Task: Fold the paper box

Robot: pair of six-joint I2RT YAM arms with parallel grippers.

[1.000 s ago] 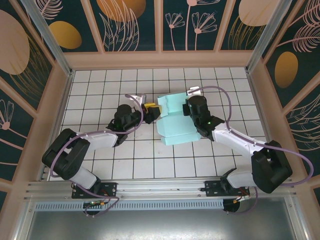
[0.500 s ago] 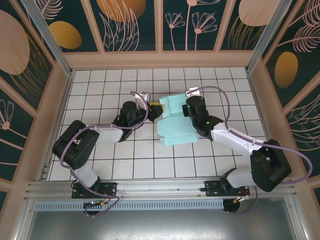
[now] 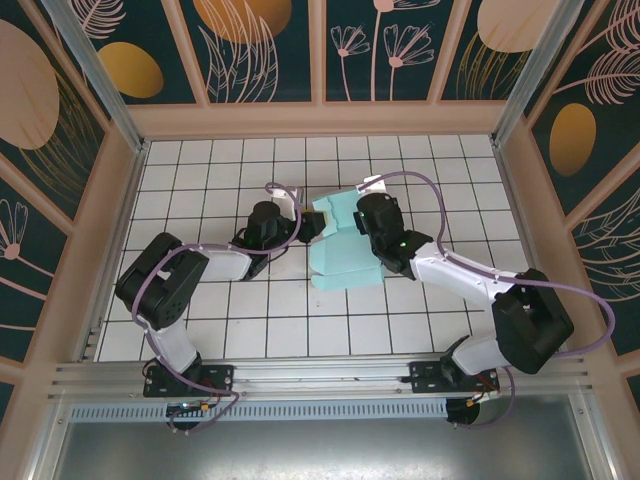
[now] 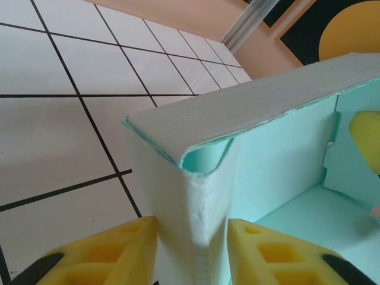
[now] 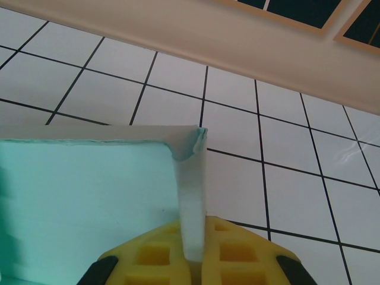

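Observation:
The paper box is pale mint card, partly formed, near the middle of the tiled floor. It has raised walls at the far end and a flat panel toward me. My left gripper is at its left wall. In the left wrist view the yellow fingers are on both sides of a doubled wall corner of the paper box, and the left gripper is closing on it. My right gripper is at the opposite wall. In the right wrist view that gripper pinches the thin upright wall of the paper box.
White tiles with black lines run all around the box. Wooden side walls and a back ledge close in the floor. An aluminium rail runs along the near edge by the arm bases.
My left gripper moved right to the box's left wall and is closing on it. The right gripper and the box shifted slightly to the left.

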